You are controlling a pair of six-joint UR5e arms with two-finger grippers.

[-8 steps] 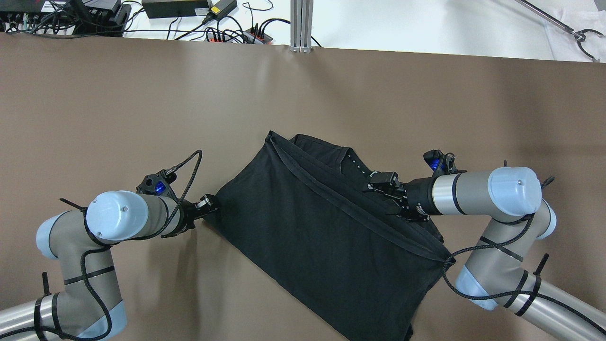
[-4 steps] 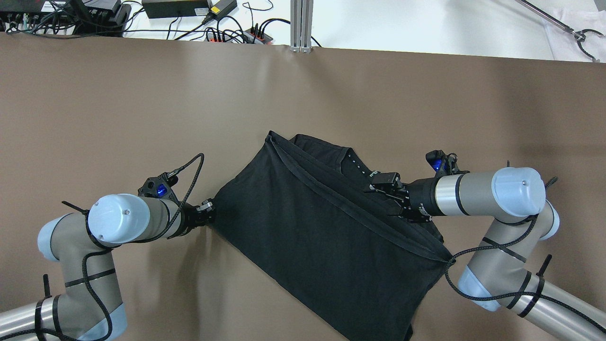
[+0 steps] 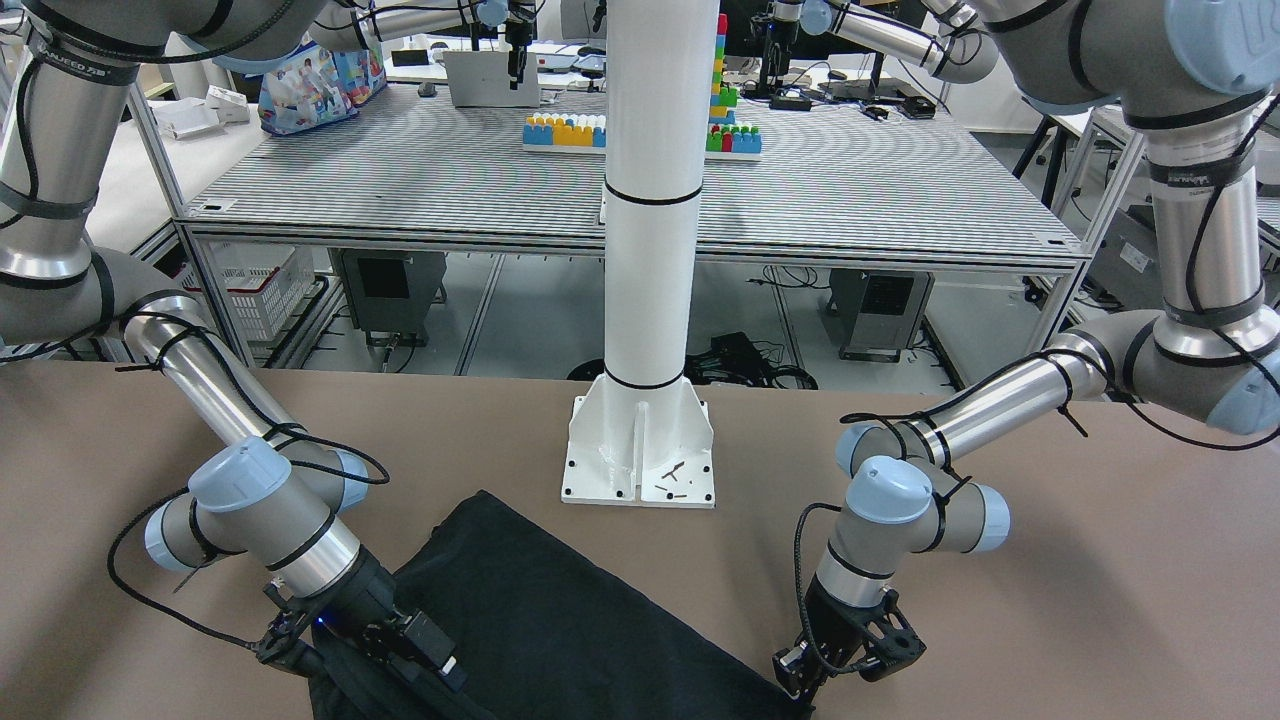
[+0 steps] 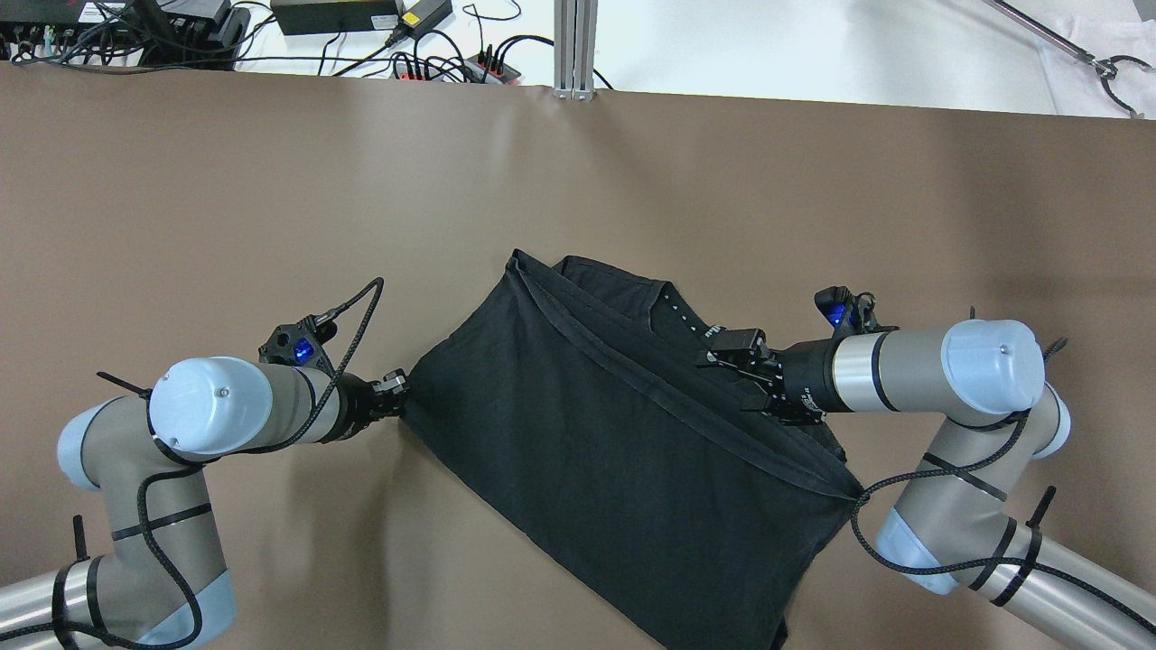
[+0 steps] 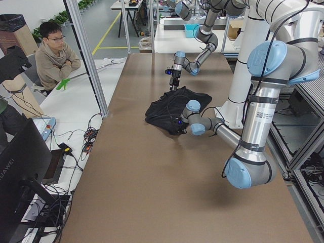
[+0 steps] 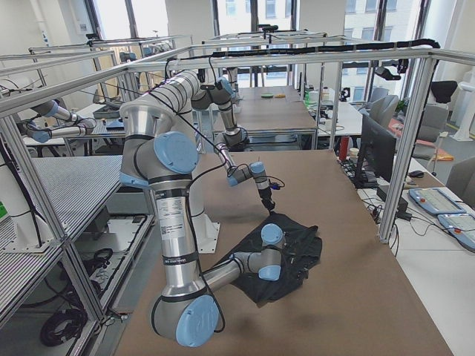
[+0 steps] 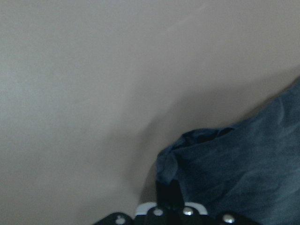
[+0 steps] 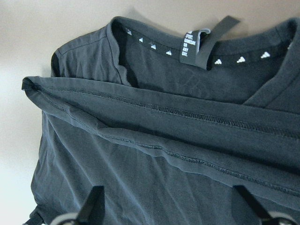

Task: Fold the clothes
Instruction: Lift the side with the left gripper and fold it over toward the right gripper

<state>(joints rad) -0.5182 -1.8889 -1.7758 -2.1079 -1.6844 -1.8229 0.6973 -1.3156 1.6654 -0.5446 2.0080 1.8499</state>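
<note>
Left tool (image 4: pixel 400 385) shifted slightly; wrist view shows shirt (image 7: pixel 234 161) corner pinched.

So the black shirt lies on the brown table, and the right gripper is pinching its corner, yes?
No, it is the left gripper that pinches the corner of the black shirt, as the overhead view shows. The right gripper is open above the fabric by the collar. The shirt does lie on the brown table.
</note>
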